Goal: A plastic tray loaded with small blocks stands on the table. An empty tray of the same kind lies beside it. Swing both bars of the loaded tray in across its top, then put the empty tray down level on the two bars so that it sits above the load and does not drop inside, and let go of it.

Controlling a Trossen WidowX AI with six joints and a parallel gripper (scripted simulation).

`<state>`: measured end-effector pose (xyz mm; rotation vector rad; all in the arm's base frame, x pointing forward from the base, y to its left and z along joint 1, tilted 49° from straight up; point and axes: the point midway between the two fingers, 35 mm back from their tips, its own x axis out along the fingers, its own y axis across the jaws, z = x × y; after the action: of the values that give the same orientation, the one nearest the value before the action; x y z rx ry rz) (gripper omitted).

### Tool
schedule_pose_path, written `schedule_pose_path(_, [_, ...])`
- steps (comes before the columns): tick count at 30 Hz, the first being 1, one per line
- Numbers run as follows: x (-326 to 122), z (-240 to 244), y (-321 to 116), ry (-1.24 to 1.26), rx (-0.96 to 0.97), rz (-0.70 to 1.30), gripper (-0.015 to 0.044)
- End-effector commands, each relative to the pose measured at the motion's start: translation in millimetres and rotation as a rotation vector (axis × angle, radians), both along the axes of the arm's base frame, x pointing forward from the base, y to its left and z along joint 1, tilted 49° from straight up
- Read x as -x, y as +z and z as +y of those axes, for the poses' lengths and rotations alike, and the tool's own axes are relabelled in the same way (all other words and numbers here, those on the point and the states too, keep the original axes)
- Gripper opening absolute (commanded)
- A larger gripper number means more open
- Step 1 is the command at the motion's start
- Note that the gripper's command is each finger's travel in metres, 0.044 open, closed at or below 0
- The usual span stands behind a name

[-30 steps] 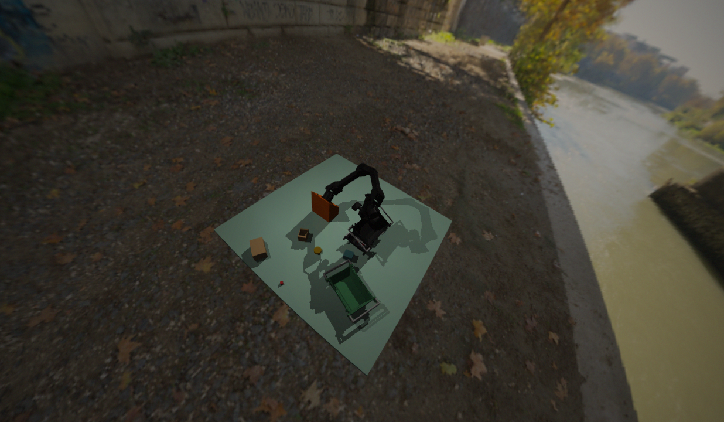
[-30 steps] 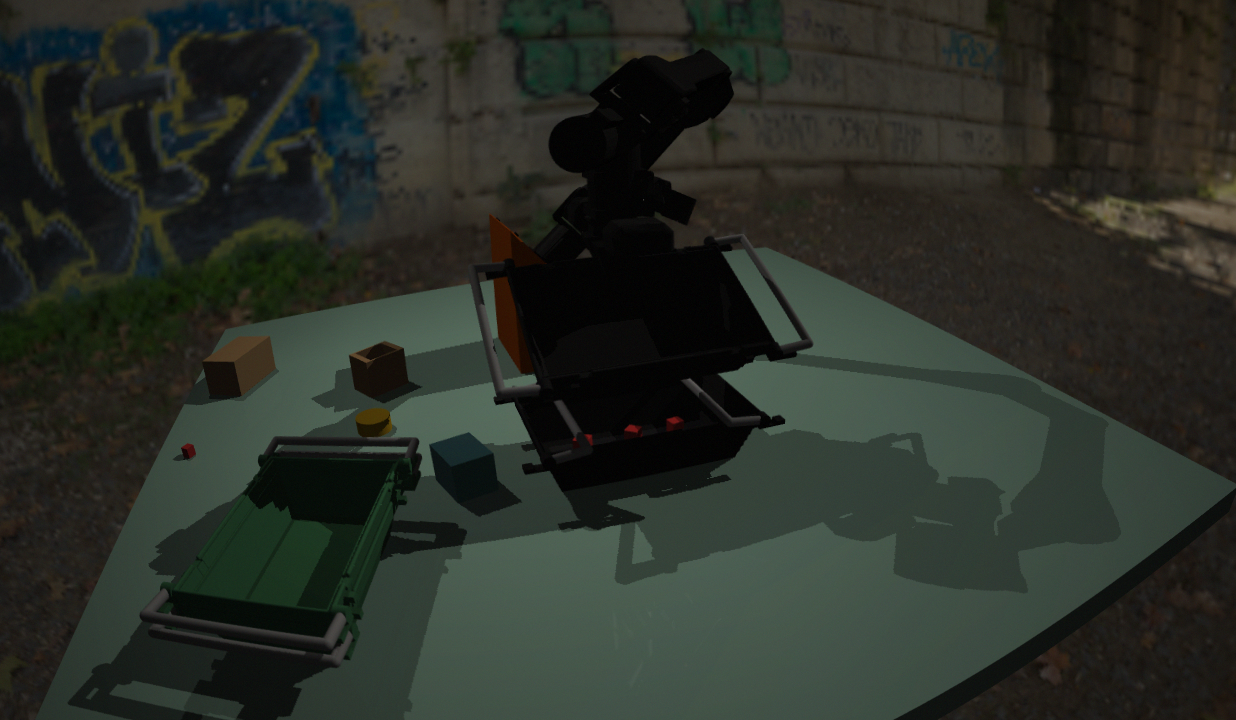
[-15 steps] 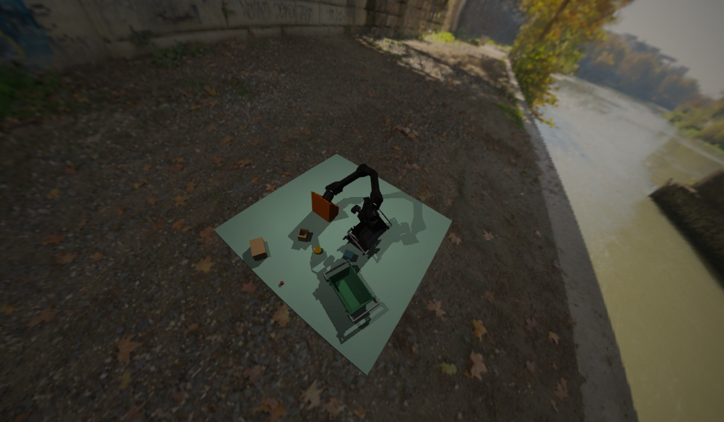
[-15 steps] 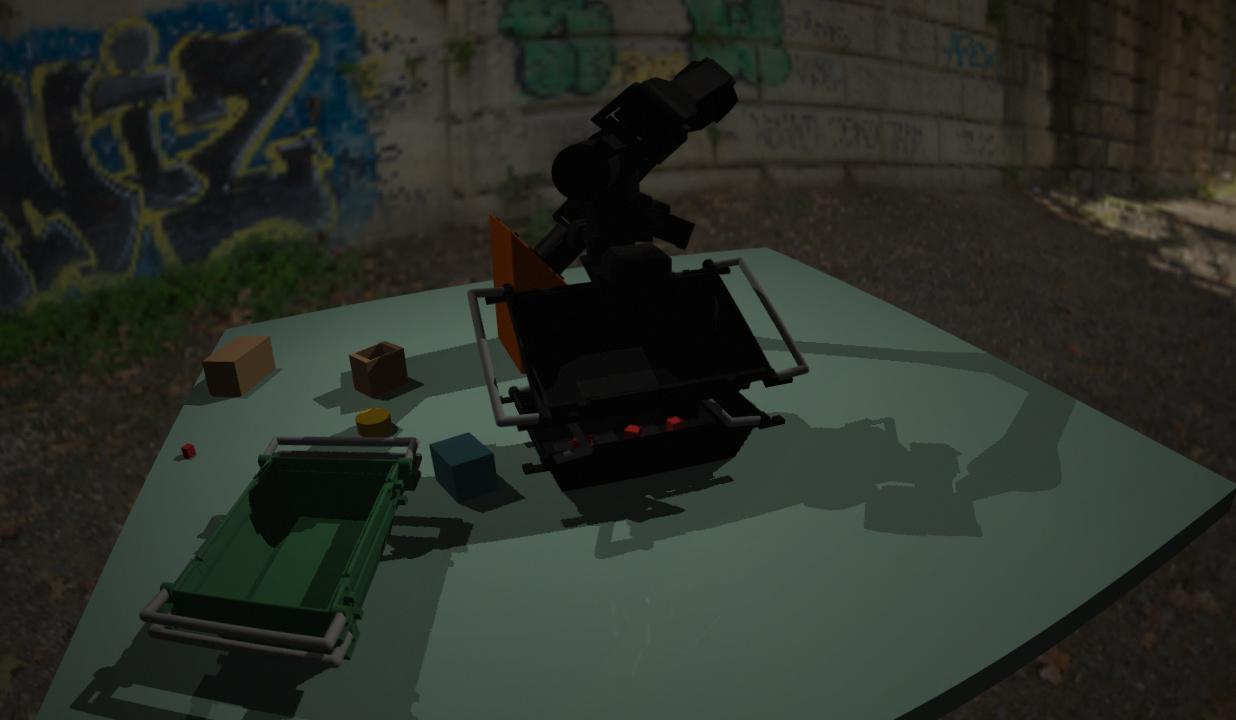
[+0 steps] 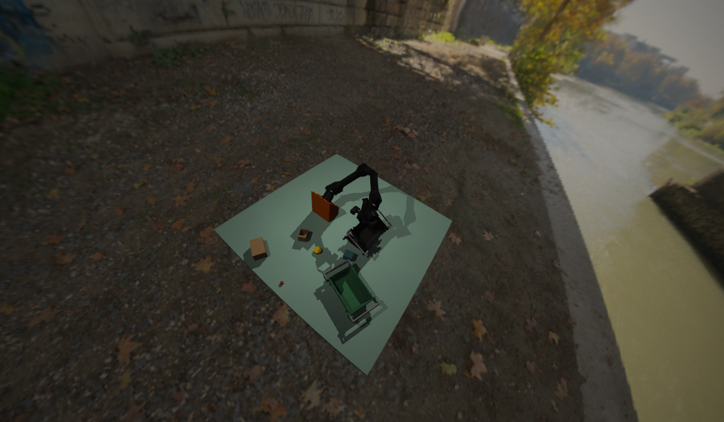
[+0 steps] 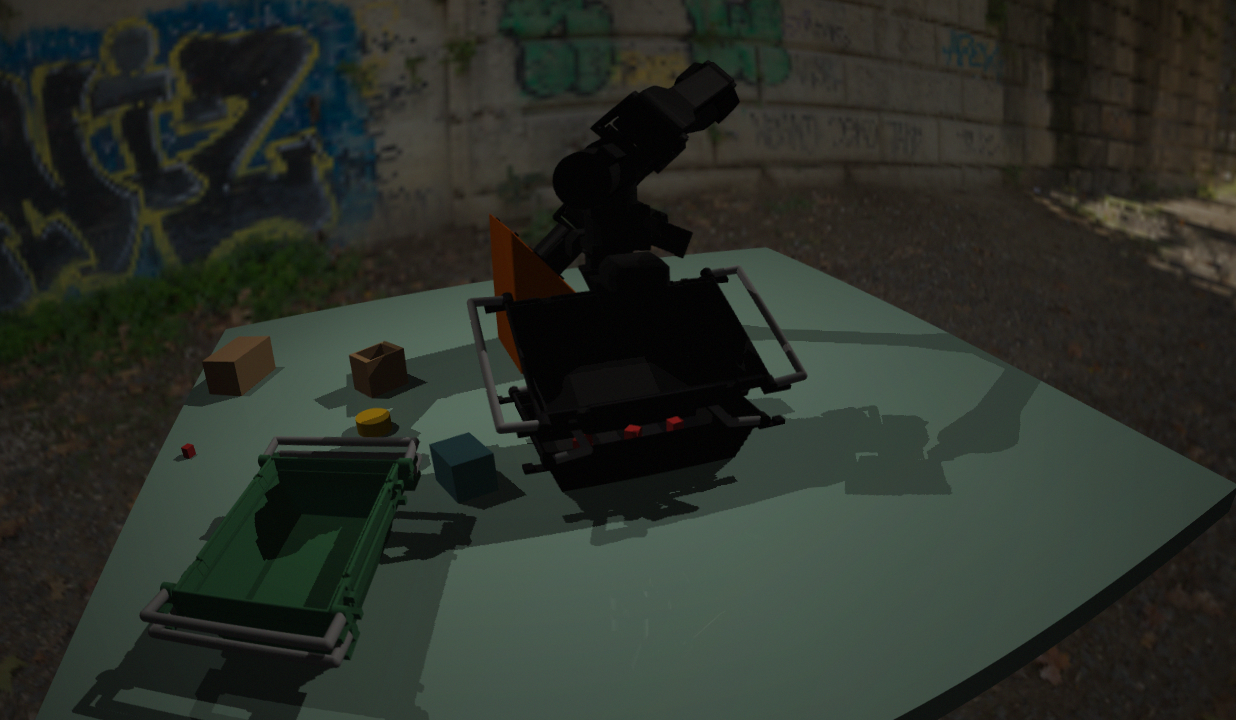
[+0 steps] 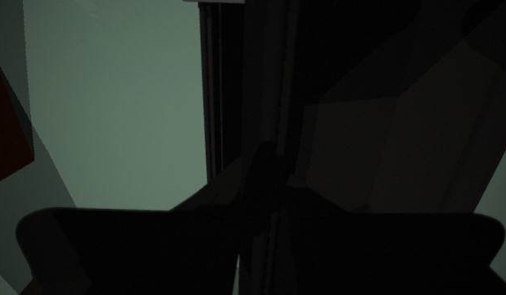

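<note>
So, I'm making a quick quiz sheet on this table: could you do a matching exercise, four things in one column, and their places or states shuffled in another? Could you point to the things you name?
1. held black tray (image 5: 365, 237) (image 6: 644, 353)
2. loaded black tray (image 6: 658, 461)
3. green tray (image 5: 352, 289) (image 6: 309, 546)
4. yellow disc (image 5: 317, 250) (image 6: 372, 422)

A. standing on the table with red blocks (image 6: 633, 431) inside
B. lying on the table between the open brown box (image 5: 303, 234) (image 6: 378, 368) and the green tray
C. gripped at its far wall, above another tray
D. with both its bars at its ends, nobody gripping it

Pairs: 1-C, 2-A, 3-D, 4-B

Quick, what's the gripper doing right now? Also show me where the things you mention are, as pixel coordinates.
Gripper (image 6: 635, 282) (image 7: 253, 165): closed, holding the empty black tray (image 5: 366, 238) (image 6: 640, 358) (image 7: 351, 152) by its wall, above the loaded tray (image 6: 658, 461).
</note>
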<state>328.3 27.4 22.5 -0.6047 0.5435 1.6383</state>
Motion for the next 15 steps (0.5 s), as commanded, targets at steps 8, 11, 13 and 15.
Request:
schedule_pose_path(8, [7.8, 5.5, -3.6, -0.005, -0.002, -0.007, 0.0000])
schedule_pose_path(11, [9.5, 6.5, -4.7, -0.005, -0.002, -0.006, 0.0000])
schedule_pose_path(13, [9.9, 7.0, -5.1, -0.005, -0.002, -0.006, 0.0000])
schedule_pose_path(15, [10.8, 7.8, -5.9, -0.005, -0.002, -0.006, 0.0000])
